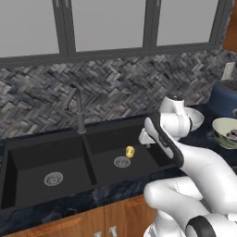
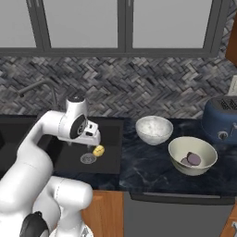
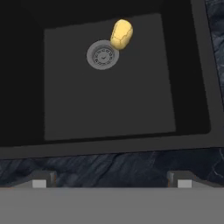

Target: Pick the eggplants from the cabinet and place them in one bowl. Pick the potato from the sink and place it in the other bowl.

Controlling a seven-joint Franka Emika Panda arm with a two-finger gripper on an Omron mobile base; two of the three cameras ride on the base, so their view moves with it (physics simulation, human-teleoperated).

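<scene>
Evidently the eggplant part looks finished: dark purplish eggplants (image 2: 191, 159) lie in the cream bowl (image 2: 177, 149) on the dark counter (image 2: 139, 166), so by my reading the potato step is in hand. Potato (image 1: 130, 151) sits on the floor of the right basin of the sink (image 1: 28, 159), touching or just beside the steel drain (image 1: 121, 162); the hand view shows it at the drain's edge, well ahead of the gripper (image 3: 111, 183). Gripper hangs over the near rim of that basin, jaws spread wide, holding nothing. Next move, as I judge it: carry the hand forward over the potato, descend into the basin, straddle the lump and close, minding the basin wall. Target is unclear: a pale speckled bowl (image 2: 154, 130) stands just beside the cream one, and a dark blue rounded thing (image 2: 221, 121) at the right edge looks more like a toaster than a bowl; it is cut off by the frame. How many eggplants are in the cream bowl is hard to count. From the left base camera the arm hides the fingers. Tap (image 1: 78, 109) stands behind the divider between the basins.
</scene>
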